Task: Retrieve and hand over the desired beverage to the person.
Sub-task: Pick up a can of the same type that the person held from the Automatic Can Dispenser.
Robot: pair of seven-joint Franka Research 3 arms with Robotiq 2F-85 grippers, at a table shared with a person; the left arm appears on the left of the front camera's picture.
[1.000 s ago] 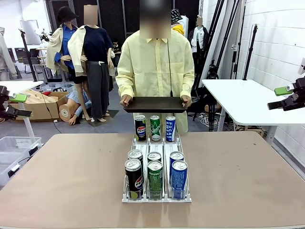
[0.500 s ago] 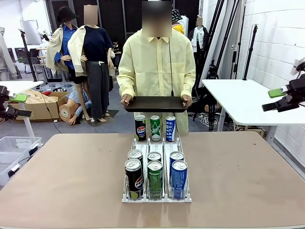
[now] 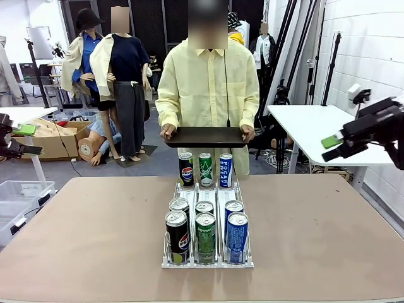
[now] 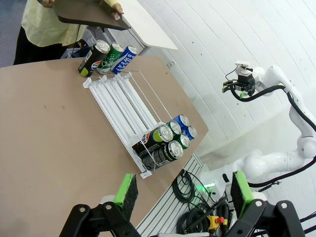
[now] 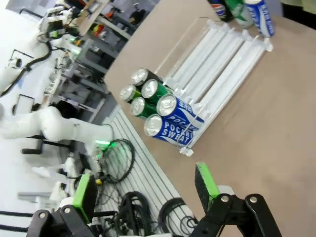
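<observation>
The person (image 3: 207,82) in a pale-yellow shirt stands at the far side, holding a dark tray (image 3: 205,137) level in both hands. Beverage cans stand in and beyond a clear three-lane rack (image 3: 207,192): a black Pepsi (image 3: 185,169), a green can (image 3: 206,169) and a blue Pocari Sweat (image 3: 226,170) just past the far end, and several more cans (image 3: 206,228) at the near end. My left gripper (image 3: 25,140) hangs open, off the table's left. Off the right edge, my right gripper (image 3: 336,146) is open and empty. The left wrist view has the rack (image 4: 123,96) beyond the open left gripper (image 4: 183,190).
A white side table (image 3: 322,136) stands behind my right arm. A clear bin (image 3: 22,196) sits on the floor at the left. The brown tabletop (image 3: 88,233) is bare on both sides of the rack. In the right wrist view the near cans (image 5: 158,106) lie beyond my right gripper (image 5: 145,190).
My right gripper has moved left and down, toward the table. The left arm, the person and the cans have not moved.
</observation>
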